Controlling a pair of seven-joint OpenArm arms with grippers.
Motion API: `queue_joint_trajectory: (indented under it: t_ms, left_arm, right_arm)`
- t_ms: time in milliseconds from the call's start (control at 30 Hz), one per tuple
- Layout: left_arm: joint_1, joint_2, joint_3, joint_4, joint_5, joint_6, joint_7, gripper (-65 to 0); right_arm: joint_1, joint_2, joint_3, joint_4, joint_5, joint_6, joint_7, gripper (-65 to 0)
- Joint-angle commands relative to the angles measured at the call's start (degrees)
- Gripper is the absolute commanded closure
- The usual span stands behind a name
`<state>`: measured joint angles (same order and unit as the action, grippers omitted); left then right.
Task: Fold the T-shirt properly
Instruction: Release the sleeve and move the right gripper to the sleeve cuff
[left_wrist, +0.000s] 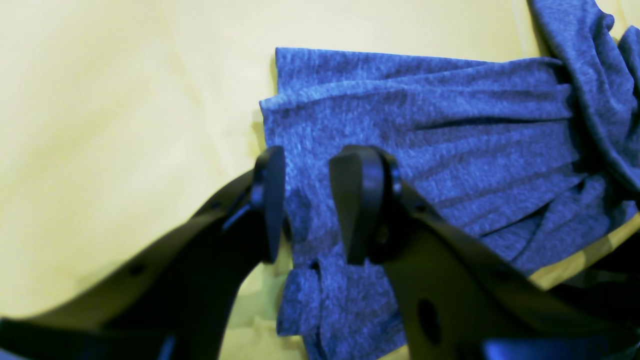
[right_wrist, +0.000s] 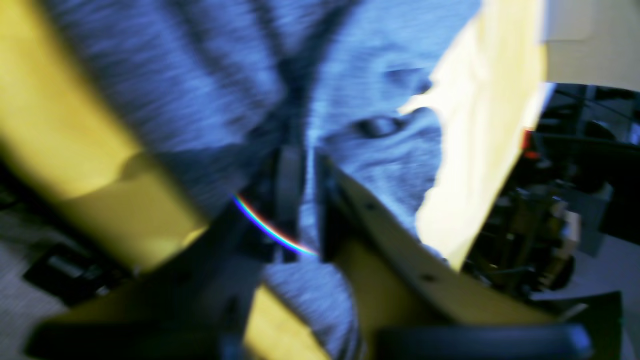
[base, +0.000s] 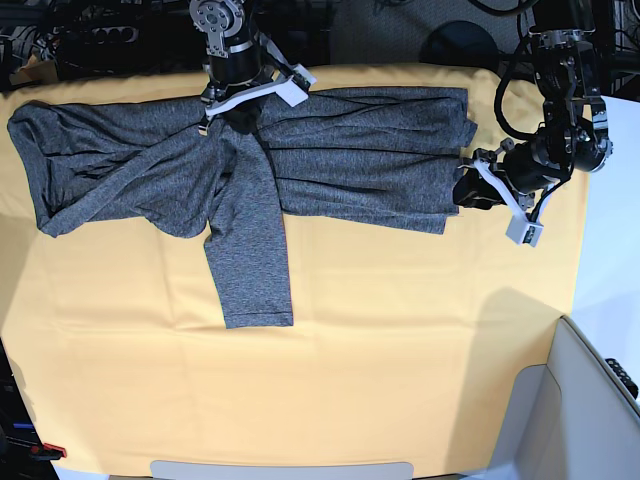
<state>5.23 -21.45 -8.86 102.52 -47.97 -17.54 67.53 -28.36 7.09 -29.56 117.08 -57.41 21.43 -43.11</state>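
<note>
Base view: the dark-grey T-shirt (base: 330, 150) lies spread across the upper half of the frame on the yellow-orange cloth sheet (base: 300, 390), its body folded into a long horizontal band, one long sleeve (base: 250, 270) hanging down toward the centre and the other bunched at upper left. The right gripper (base: 228, 108) stands at top centre-left, over the garment's upper edge where the folds converge; the left gripper (base: 468, 185) sits at the right end of the band, by the hem. Left wrist view: the left gripper (left_wrist: 306, 205) has its two black fingers (left_wrist: 270, 200) parted, held well above the layered hem of the T-shirt (left_wrist: 425, 135) — released, nothing pinched between them. Right wrist view, heavily blurred: the right gripper (right_wrist: 306, 200) shows a narrow gap between its fingers with grey fabric of the T-shirt (right_wrist: 190, 85) in that gap — whether it is grasped cannot be told.
</note>
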Motion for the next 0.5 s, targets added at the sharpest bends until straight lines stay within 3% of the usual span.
queue_joint_trajectory:
  t_ms: [0,167,267,467]
  left_arm:
    - [-0.71,-0.57,-0.24,0.82,-0.69,-0.09,-0.93,-18.5]
    - [-0.71,-0.13,-0.24,0.82,-0.69,-0.09,-0.93,-18.5]
    - [-0.71,0.49,-0.24,0.82,-0.69,-0.09,-0.93,-18.5]
    - [-0.71,0.57,-0.15,0.82,-0.69,-0.09,-0.85,-18.5]
  right_arm:
    - [-0.43,-0.19,-0.2,0.95,-0.83,-0.64,0.26,-16.1]
    - [3.17,-1.42,-1.6,0.95,-0.92,-0.64,0.43,-31.4]
    - [6.86,-4.15,-1.95,0.95,-1.01,-0.55,0.43,-32.6]
    - [15.57,-12.76,-1.78,0.86,-0.83,-0.55,0.26,-32.7]
